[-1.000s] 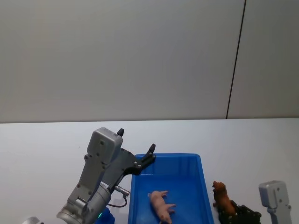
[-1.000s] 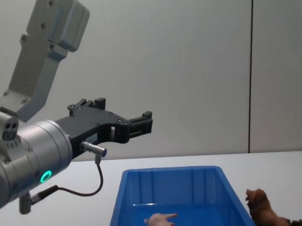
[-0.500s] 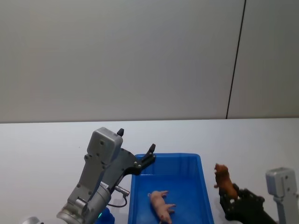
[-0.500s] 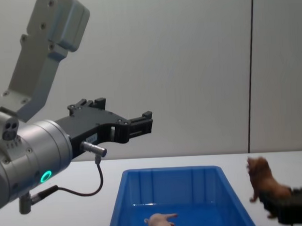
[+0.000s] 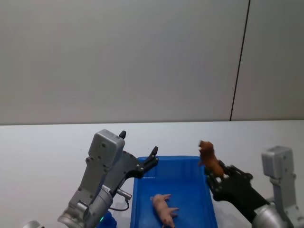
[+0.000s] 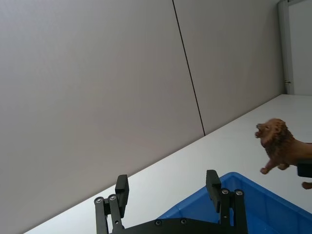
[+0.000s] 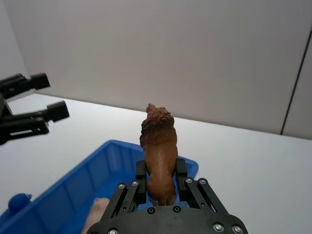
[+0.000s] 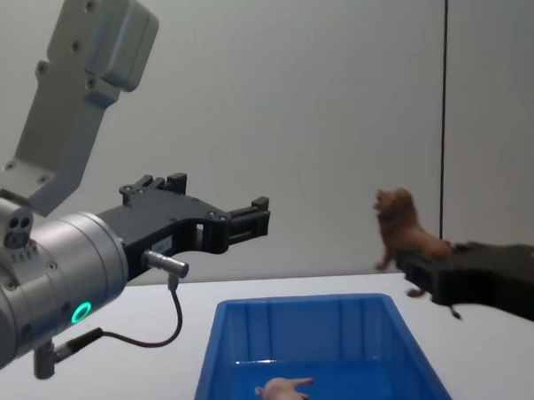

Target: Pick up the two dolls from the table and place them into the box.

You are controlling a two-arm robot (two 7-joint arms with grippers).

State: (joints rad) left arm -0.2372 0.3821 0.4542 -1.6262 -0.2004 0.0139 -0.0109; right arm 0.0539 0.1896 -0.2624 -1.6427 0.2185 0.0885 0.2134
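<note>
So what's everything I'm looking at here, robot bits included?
box: one, bright blue, on the table.
pink doll: one, pale pink, lying inside the box.
brown doll: one, reddish-brown, held in the air near the box's far right corner.
small blue item: one, blue, by the box's left side; cannot tell what it is.
table: one, white.
wall: one, grey, dark vertical seam, behind the table.
left gripper: one, black, open, raised near the box's far left corner.
right gripper: one, black, shut on the brown doll.
</note>
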